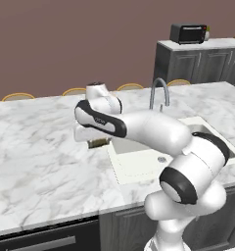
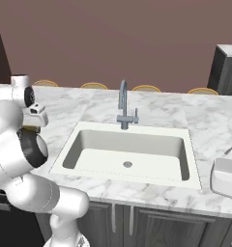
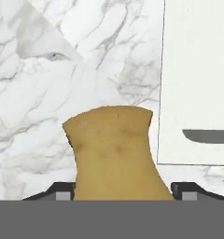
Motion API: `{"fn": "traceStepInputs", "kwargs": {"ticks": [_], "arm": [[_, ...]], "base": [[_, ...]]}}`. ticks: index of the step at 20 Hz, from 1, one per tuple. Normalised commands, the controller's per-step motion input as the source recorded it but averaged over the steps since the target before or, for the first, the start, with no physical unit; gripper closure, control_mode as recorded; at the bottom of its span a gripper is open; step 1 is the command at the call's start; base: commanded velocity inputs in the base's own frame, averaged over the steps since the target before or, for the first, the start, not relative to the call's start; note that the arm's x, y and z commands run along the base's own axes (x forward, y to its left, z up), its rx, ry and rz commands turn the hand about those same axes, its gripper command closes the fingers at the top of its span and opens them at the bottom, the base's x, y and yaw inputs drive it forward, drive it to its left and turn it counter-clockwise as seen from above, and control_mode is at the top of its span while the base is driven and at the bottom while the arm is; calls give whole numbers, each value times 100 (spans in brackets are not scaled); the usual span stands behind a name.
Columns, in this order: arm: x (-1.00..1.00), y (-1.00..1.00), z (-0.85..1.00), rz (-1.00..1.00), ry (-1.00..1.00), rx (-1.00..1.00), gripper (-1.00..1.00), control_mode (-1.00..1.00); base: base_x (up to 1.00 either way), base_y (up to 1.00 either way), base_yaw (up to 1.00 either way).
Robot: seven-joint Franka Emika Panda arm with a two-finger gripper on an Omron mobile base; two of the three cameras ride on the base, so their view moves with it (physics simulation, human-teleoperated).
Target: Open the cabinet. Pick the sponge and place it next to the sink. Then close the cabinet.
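Note:
The yellowish-olive sponge (image 3: 114, 149) is pinched between my dark fingertips, so my gripper (image 3: 123, 193) is shut on it. It hangs just above the white marble counter (image 1: 41, 162), a little left of the sink's (image 1: 120, 172) left rim. In the left base view the gripper (image 1: 97, 142) points down under the bent forearm, with the sponge (image 1: 98, 143) showing as a small dark sliver. The right base view has the gripper (image 2: 32, 126) at the far left, beside the sink (image 2: 195, 159). The tall wall cabinet is out of view.
A curved grey faucet (image 1: 159, 92) stands behind the basin. A black toaster oven (image 1: 189, 33) sits on a far counter above dark panelled cabinets (image 1: 198, 66). A white appliance (image 2: 227, 176) rests right of the sink. Wooden chair backs (image 1: 73, 91) line the counter's far edge.

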Motion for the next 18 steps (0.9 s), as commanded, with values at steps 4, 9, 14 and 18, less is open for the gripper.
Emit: {"fn": "traceStepInputs", "kwargs": {"ticks": [4, 9, 14, 18], "arm": [[35, 15, -21, 3, -16, 0, 100, -100], [32, -4, -28, 3, -3, 0, 100, -100], [35, -16, -74, 3, 4, 0, 100, -100], [23, -3, -74, 3, 7, 1, 100, -100]], "base": [[0, 0, 0], [0, 0, 0], [0, 0, 0], [0, 0, 0]]}}
